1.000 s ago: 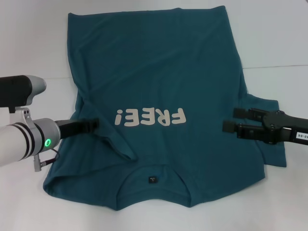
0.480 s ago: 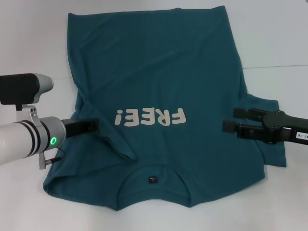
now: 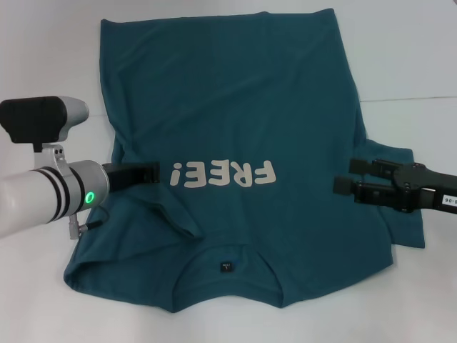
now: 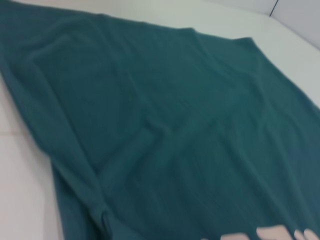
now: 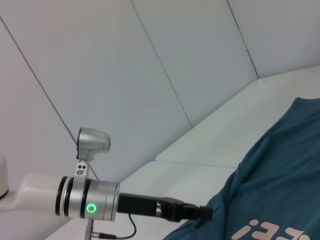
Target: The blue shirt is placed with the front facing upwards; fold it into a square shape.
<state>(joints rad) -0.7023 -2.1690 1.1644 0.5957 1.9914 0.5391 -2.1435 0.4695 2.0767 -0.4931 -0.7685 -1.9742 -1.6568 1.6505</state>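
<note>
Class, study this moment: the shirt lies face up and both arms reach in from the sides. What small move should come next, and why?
Probably the left gripper should carry on inward across the blue shirt, because the left sleeve already lies folded over the body beside the FREE! print. The right gripper hovers over the right sleeve, which lies spread out and unfolded, so that side likely follows.

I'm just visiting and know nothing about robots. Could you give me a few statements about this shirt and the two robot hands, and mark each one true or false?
1. The blue shirt lies spread out on the white table. True.
2. The white print on the shirt reads "STOP". False: it reads "FREE!", upside down in the head view.
3. The collar is at the shirt's end nearest the robot. True.
4. The left hand is over the shirt, beside the print. True.
5. The right hand is parked far off the table, away from the shirt. False: it is at the shirt's right side, level with the print.
</note>
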